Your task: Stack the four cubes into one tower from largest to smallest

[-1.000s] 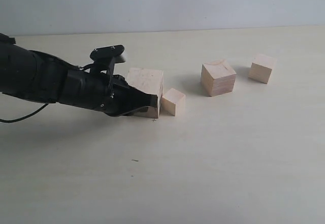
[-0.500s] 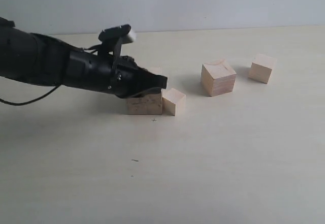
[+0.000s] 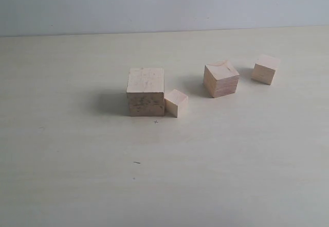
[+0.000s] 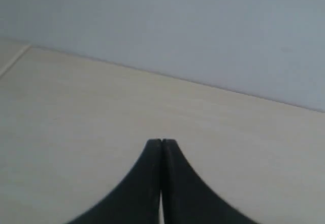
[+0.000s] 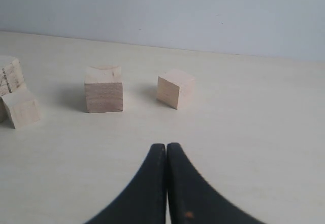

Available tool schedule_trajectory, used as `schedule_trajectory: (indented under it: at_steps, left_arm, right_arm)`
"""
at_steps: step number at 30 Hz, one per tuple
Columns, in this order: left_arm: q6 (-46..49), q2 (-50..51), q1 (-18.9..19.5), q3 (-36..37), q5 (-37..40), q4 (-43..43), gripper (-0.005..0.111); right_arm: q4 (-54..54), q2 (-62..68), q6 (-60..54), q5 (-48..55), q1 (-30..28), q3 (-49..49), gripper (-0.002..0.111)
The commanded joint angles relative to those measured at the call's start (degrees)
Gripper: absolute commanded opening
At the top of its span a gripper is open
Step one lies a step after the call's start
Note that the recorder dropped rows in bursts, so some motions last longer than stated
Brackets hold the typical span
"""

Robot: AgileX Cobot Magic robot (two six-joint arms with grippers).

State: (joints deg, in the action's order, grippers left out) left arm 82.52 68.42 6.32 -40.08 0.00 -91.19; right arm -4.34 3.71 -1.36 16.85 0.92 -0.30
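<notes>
Counting four on the surface (image 3: 205, 175): the biggest cube (image 3: 145, 90) sits right beside the smallest cube (image 3: 176, 103); the second cube (image 3: 221, 79) and third cube (image 3: 266, 69) stand apart. The left tool (image 4: 161, 141) and right tool (image 5: 166, 145) are clenched, holding nothing.

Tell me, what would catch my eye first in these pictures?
Four pale wooden blocks sit on a light table, none stacked. The biggest block stands left of middle with the smallest block right beside it; a medium block and a smaller block lie farther right.
</notes>
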Motion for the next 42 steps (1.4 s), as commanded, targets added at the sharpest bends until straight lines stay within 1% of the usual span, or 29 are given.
schedule_trajectory:
  at_steps: [1,2,4,6,8,10,12,13,15,16,18,20,21,22,24,25,26,27,28,29,31,33,36,39,42]
  left_arm:
    - [1.23,-15.36,12.32,9.02,10.09,-0.18,0.000]
    - [1.23,-19.74,12.60,11.01,10.09,-1.84,0.000]
    - [1.23,-26.40,12.49,12.69,10.09,-4.08,0.000]
    - [1.23,-33.44,12.49,14.80,10.24,-4.76,0.000]
    - [1.23,-39.43,12.49,16.88,7.79,-4.76,0.000]
    - [1.75,-43.00,12.49,18.95,5.89,-4.52,0.000]
    - [2.77,-45.47,11.80,22.36,3.60,-3.50,0.000]
    - [2.77,-45.83,11.09,24.60,1.98,-3.71,0.000]
    - [2.41,-45.87,9.28,28.13,1.31,-3.90,0.000]
    - [2.30,-45.74,7.91,29.91,1.88,-4.14,0.000]
    - [2.30,-45.74,4.88,32.82,3.32,-4.81,0.000]
    - [2.30,-45.74,1.61,35.38,5.29,-5.52,0.000]
    - [2.30,-45.74,0.38,36.31,5.41,-5.38,0.000]
    - [2.63,-45.86,-0.36,37.00,5.18,-5.00,0.000]
    - [2.52,-46.21,-0.64,37.40,3.97,-5.58,0.000]
    - [2.34,-46.75,-0.64,37.40,3.70,-6.14,0.000]
    - [2.34,-47.79,-0.64,37.24,3.57,-6.78,0.000]
    - [2.34,-49.23,-0.80,37.14,3.95,-7.19,0.000]
    - [2.34,-50.98,-1.36,37.16,4.10,-7.69,0.000]
    - [2.34,-52.98,-2.07,37.03,4.69,-8.22,0.000]
    - [2.34,-57.05,-3.37,36.74,6.74,-8.22,0.000]
    - [2.47,-61.85,-3.59,36.74,10.00,-8.22,0.000]
    - [2.17,-67.41,-3.59,36.74,13.11,-8.22,0.000]
    - [2.19,-68.42,-3.59,36.74,17.41,-8.22,0.000]
    - [2.33,-68.42,-3.44,36.74,20.57,-6.90,0.000]
  right_arm:
    - [-10.63,0.22,-8.93,-0.18,-0.21,0.30,0.000]
    - [-15.19,0.22,-12.15,-0.18,-0.21,0.30,0.000]
    - [-25.16,0.22,-16.39,-0.72,-0.21,0.30,0.000]
    - [-35.83,0.22,-17.05,-3.84,-0.21,0.30,0.000]
    - [-46.38,0.22,-17.05,-12.08,-0.21,0.30,0.000]
    - [-52.88,0.22,-17.05,-21.73,-0.21,0.30,0.000]
    - [-52.81,0.22,-17.05,-32.88,-0.21,-0.28,0.000]
    - [-51.55,0.22,-16.81,-39.13,-0.21,-1.39,0.000]
    - [-51.02,0.22,-15.75,-52.30,-0.21,-2.69,0.000]
    - [-51.02,0.22,-13.41,-60.94,-0.21,-3.35,0.000]
    - [-49.79,0.22,-5.42,-68.43,-0.21,-4.20,0.000]
    - [-46.77,0.22,11.56,-67.24,-0.21,-4.30,0.000]
    - [-46.03,0.22,21.36,-63.06,-0.21,-4.30,0.000]
    - [-45.15,0.33,36.94,-56.58,-0.21,-4.30,0.000]
    - [-41.52,1.25,58.84,-40.14,-0.21,-4.30,0.000]
    - [-36.79,2.14,69.99,-28.29,-0.21,-4.30,0.000]
    - [-33.10,2.78,78.36,-21.22,-0.21,-4.30,0.000]
    - [-29.56,3.47,83.03,-13.77,-0.21,-4.38,0.000]
    - [-28.81,3.84,84.02,-7.67,-0.21,-4.38,0.000]
    - [-28.97,4.09,83.89,-4.59,-0.21,-4.38,0.000]
    - [-32.29,4.12,83.99,-2.21,-0.21,-4.52,0.000]
    - [-36.69,4.12,83.99,-4.89,-0.21,-4.74,0.000]
    - [-38.53,4.12,83.89,-16.27,-0.21,-4.74,0.000]
    - [-38.94,4.12,83.02,-24.31,-0.21,-4.74,0.000]
    - [-39.36,4.12,80.26,-24.00,-0.21,-4.74,0.000]
